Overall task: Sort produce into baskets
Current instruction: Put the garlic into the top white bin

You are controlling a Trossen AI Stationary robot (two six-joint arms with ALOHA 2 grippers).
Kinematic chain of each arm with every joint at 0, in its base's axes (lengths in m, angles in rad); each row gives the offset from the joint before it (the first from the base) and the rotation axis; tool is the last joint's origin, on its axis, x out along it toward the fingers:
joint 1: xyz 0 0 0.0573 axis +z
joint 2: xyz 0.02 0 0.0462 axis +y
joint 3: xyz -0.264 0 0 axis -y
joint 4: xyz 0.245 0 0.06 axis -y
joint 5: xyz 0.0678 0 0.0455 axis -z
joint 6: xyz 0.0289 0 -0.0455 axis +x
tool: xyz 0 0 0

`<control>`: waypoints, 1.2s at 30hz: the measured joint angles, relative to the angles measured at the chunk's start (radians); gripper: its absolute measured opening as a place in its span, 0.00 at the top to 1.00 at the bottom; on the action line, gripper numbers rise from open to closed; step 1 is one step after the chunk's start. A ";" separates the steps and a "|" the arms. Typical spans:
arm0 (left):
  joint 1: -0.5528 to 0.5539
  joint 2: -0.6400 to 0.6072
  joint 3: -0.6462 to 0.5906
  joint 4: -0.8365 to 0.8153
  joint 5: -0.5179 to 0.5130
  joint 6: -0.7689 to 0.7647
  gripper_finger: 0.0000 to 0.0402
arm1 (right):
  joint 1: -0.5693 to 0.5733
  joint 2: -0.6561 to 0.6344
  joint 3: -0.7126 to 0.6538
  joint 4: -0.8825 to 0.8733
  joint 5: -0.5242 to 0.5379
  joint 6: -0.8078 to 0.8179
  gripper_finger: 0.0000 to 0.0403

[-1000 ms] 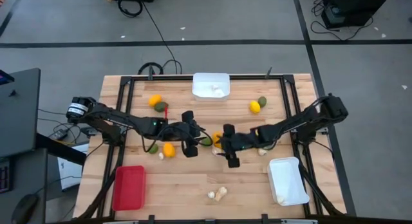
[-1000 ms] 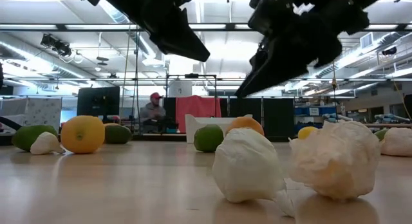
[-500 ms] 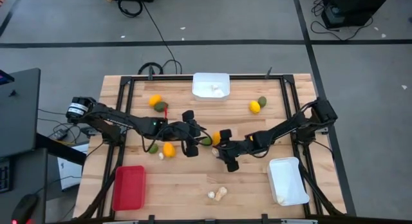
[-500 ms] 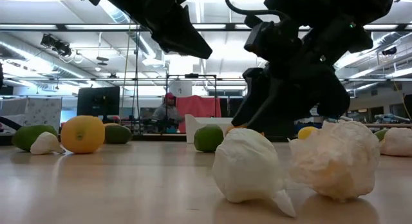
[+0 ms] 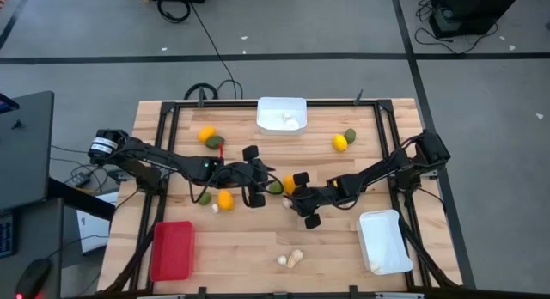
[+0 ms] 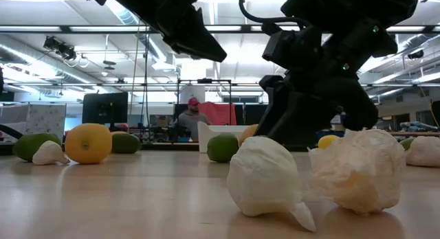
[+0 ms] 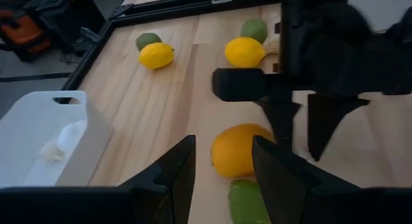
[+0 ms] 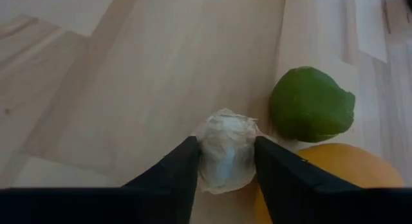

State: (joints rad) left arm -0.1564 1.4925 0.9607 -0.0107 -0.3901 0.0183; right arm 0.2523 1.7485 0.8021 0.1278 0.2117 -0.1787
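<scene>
Your right gripper (image 5: 301,198) has lowered toward the desk (image 5: 258,243) since a second ago, while your left gripper (image 5: 255,179) has held its place at the desk's middle. Right jaws stand open around a pale garlic-like bulb (image 8: 224,150), with a green lime (image 8: 311,103) and an orange (image 8: 344,169) just beside it. Left jaws stand open, empty, above the same orange (image 7: 241,149) and lime. Produce is scattered: two lemons (image 7: 156,55) with limes far off, two white bulbs (image 6: 265,176) near the front edge. One white basket (image 5: 282,113) sits at the far centre, another white basket (image 5: 383,241) near right, a red basket (image 5: 173,250) near left.
</scene>
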 joint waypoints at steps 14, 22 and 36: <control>0.052 0.000 0.000 -0.133 -0.082 -0.189 0.61 | -0.032 -0.030 0.001 0.031 0.002 -0.027 0.97; 0.091 0.000 0.000 -0.284 -0.084 -0.332 0.61 | -0.096 -0.101 0.001 0.083 -0.015 0.004 0.89; 0.010 0.083 0.000 -0.419 0.124 -0.472 0.57 | -0.138 -0.114 0.001 0.144 0.032 0.026 0.65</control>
State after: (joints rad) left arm -0.1467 1.5751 0.9611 -0.4298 -0.2665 -0.4538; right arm 0.1146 1.6344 0.8028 0.2720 0.2432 -0.1523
